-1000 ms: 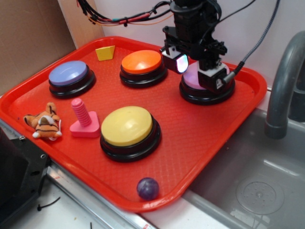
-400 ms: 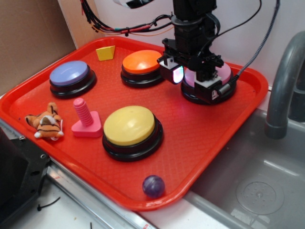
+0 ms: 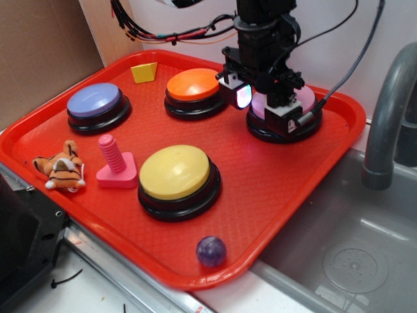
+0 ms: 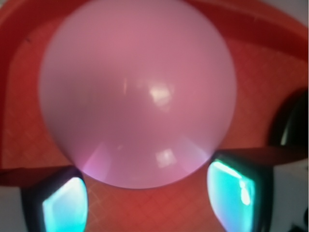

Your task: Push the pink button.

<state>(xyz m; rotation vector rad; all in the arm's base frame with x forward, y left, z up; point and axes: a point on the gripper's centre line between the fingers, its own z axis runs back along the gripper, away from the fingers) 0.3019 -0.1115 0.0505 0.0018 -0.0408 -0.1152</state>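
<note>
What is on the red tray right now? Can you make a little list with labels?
tray: red tray, beside a sink
buttons: pink button, orange button, yellow button, lavender-blue button
gripper: gripper over the pink button, fingers apart; contact unclear
toys: tiger plush, pink peg, purple ball, yellow block

A red tray (image 3: 287,189) holds 3 other buttons: orange (image 3: 193,85) at the back, lavender-blue (image 3: 95,100) to its left, yellow (image 3: 174,171) nearer the front. A pink threaded peg (image 3: 115,162) stands beside a toy tiger (image 3: 62,173). A yellow wedge (image 3: 144,72) sits at the back, a purple ball (image 3: 211,251) by the front rim. A grey sink (image 3: 355,254) lies right of the tray.
</note>
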